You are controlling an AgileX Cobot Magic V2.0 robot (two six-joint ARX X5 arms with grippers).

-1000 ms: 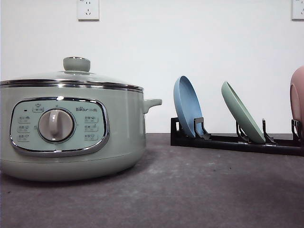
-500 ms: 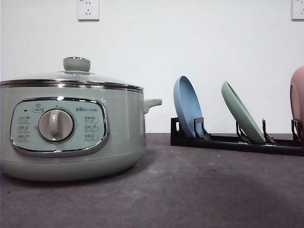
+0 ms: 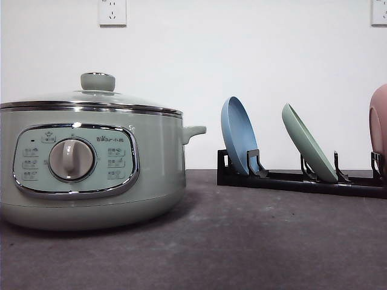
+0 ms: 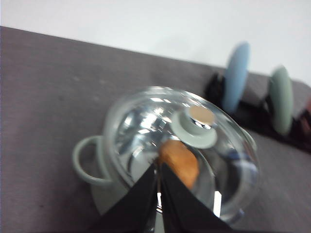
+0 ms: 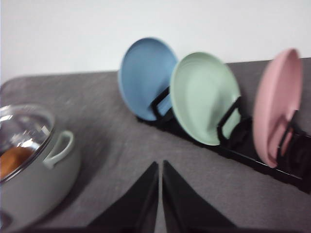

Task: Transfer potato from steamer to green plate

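The pale green steamer [image 3: 91, 172] stands at the table's left with its glass lid [image 4: 180, 145] on. Through the glass I see the orange-brown potato [image 4: 181, 161] lying inside, and again at the edge of the right wrist view as the potato [image 5: 13, 160]. The green plate [image 3: 308, 151] leans upright in a black rack [image 3: 302, 180] at the right rear, between two other plates; the same green plate [image 5: 204, 97] faces the right wrist camera. My left gripper [image 4: 159, 191] hovers short of the steamer, shut and empty. My right gripper [image 5: 160, 191] hangs shut over bare table.
A blue plate [image 3: 237, 136] and a pink plate [image 3: 379, 124] stand in the same rack on either side of the green one. The steamer's side handle [image 3: 193, 132] juts toward the rack. A grey mat [image 3: 254, 241] covers the table. A white wall stands close behind.
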